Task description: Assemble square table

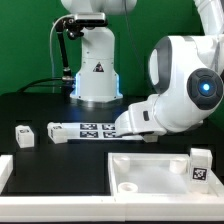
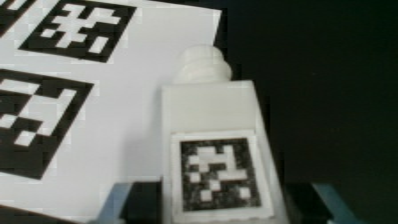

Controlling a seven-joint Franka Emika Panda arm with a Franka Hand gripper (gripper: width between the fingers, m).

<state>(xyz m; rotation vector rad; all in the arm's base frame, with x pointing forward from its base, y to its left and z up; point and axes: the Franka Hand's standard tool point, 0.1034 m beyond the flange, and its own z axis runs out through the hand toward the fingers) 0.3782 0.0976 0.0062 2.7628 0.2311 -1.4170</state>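
Right in the hand [image 2: 226, 205] is a leg block [image 2: 214, 140], tag up and its threaded stub pointing away from the wrist. It lies flat at the edge of the marker board [image 2: 71, 90]. The fingers [image 2: 132, 203] have narrowed to sit close against its two long sides, though whether they truly bite I cannot tell, and the leg is not off the bench [image 1: 40, 105]. Moving out from the hand [image 1: 122, 122], the square tabletop [image 1: 165, 172] lies on the near side of it, rim up. Three corner sockets gape empty, so by my reckoning the job is barely begun. A second leg block [image 1: 200, 165] stands upright beyond the hand on the exterior view's right, at the slab's corner. I can't make out whether it is screwed in or merely parked there. A third leg block [image 1: 22, 135] sits loose well off to the exterior view's left, past the marker board. The count, then: one tabletop, four leg blocks in sight, one marker board just beside the hand, and one hand. A square table wants four legs, and all four show. What's left, I judge, is lifting this leg, carrying it to an open socket, twisting it home, and then the others.
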